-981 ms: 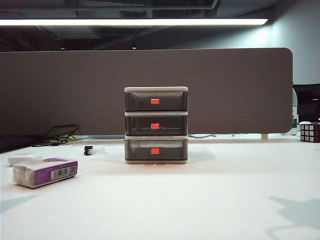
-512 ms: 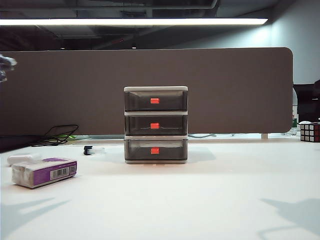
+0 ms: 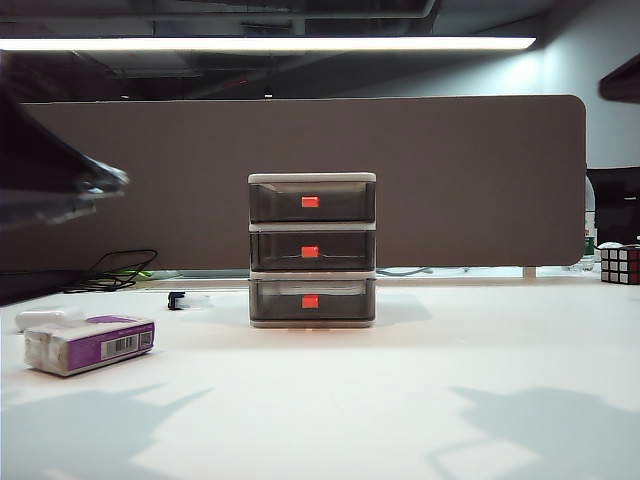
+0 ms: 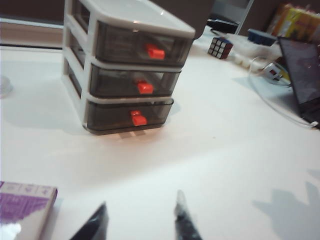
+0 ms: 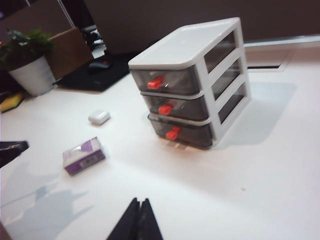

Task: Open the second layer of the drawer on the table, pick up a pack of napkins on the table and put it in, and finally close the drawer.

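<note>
Black tapered end effector fingers point(image 4: 182, 220); glossy finish

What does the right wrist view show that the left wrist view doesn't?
Only the right wrist view: the small white case, a potted plant, the whole pack of napkins and the right pincer, shut.

Only the left wrist view: a puzzle cube, a white cable and the gap between the left pincer's fingers.

Both: the drawer, all three layers closed, on the table.
</note>
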You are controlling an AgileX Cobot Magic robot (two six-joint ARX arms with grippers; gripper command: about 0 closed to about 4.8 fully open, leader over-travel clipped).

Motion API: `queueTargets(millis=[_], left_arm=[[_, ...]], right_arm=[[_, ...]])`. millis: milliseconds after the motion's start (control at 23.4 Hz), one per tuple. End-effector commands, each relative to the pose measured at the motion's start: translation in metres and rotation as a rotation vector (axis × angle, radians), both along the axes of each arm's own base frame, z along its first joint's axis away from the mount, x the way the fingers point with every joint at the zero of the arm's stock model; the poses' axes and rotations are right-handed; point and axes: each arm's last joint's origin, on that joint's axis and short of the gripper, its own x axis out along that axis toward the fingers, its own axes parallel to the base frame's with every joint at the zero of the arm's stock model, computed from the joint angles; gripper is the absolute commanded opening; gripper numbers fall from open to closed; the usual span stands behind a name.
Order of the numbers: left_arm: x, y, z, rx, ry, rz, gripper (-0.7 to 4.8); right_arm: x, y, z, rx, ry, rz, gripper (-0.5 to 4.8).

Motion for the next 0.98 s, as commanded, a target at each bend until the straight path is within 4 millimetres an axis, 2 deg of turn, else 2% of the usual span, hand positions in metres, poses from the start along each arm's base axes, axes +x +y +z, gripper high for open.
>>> queueTargets(millis=[43,128,427,682,981], left_arm=[[0.016,-0.012,0.003,-0.007,-0.025,0.007,2.02],[0.030,-0.024,0.003,0.009,-0.004,-0.001,2.57],[0.082,-0.068,0.008,-0.007,-0.012,-0.068,2.54],[0.098,-0.082,0.024,-0.015,-0.036,-0.028,2.42],[0.107,-0.110,0.016,0.082,-0.049,0.164,2.42]], right_arm=[[0.015,0.010,0.014,-0.036,-0.033,0.033,-0.05],[0.028,0.018,0.020,-0.038,-0.034,0.066,-0.05],[0.084,0.039,0.030,-0.096,0.060,0.151,-0.05],[0.120,0.050,0.034,-0.116,0.092,0.183,-0.05],[0.146,0.059,0.035,-0.138,0.088,0.248,-0.04]])
